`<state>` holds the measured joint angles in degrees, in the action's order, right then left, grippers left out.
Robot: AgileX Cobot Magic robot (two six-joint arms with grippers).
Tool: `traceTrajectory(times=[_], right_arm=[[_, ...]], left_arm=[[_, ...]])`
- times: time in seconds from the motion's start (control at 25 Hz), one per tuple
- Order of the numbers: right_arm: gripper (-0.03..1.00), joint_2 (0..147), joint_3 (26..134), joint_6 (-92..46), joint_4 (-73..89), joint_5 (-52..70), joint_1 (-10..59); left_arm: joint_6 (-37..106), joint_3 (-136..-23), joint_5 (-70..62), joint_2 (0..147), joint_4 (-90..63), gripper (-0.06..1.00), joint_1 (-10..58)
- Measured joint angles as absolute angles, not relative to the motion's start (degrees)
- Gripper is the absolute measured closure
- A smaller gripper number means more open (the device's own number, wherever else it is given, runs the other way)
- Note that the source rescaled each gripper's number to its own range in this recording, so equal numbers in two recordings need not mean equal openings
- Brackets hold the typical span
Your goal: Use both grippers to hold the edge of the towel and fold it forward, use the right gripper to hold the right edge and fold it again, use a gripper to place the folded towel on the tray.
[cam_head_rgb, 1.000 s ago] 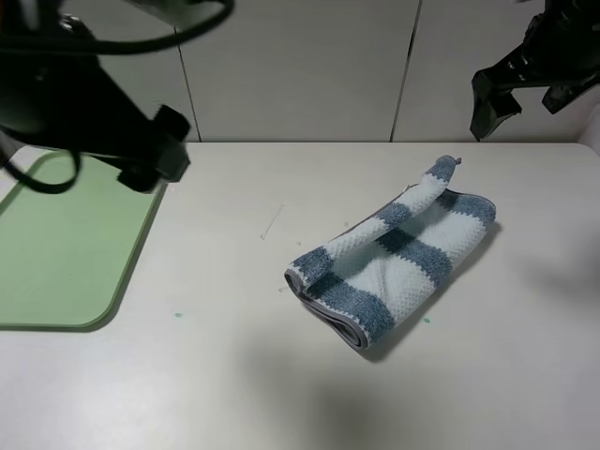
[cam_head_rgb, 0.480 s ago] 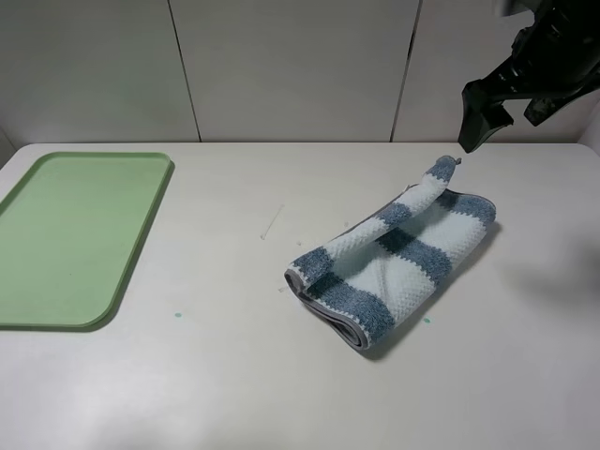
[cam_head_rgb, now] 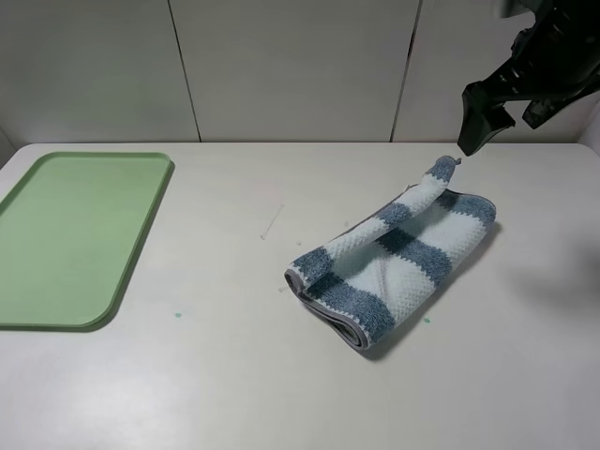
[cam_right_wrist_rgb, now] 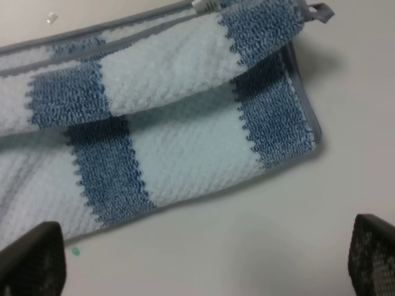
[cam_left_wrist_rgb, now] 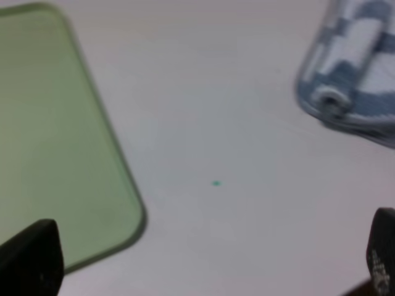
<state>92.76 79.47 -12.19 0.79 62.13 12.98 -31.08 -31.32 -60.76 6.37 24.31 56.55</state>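
The blue and pale-white striped towel (cam_head_rgb: 394,253) lies folded and rumpled on the table, right of centre, with one flap raised at its far end. Its grey hem (cam_head_rgb: 342,330) shows along the near fold. My right gripper (cam_head_rgb: 474,131) hangs in the air above the towel's far right corner, apart from it. In the right wrist view the towel (cam_right_wrist_rgb: 166,123) covers the upper left of the picture, and the right gripper (cam_right_wrist_rgb: 200,259) stands open and holds nothing. In the left wrist view my left gripper (cam_left_wrist_rgb: 207,265) is open over bare table between the tray (cam_left_wrist_rgb: 55,135) and the towel (cam_left_wrist_rgb: 352,68).
The light-green tray (cam_head_rgb: 75,234) lies flat at the table's left side with nothing on it. A pale panelled wall stands behind the table. A small green speck (cam_head_rgb: 177,315) marks the tabletop near the tray's front corner.
The left arm, which hung over the tray's far corner a second ago, has pulled out of the exterior view. The right gripper shifted slightly left. The towel has not moved.
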Motion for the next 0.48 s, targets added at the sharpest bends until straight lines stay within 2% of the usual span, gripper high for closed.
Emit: traceTrajectory(times=[0.48], right_arm=[[-0.03,90.75,79.47,-12.27,1.02,62.73,12.98]], left_arm=[[-13.53,-29.08,-61.20,5.48,9.91,-0.03,56.55]])
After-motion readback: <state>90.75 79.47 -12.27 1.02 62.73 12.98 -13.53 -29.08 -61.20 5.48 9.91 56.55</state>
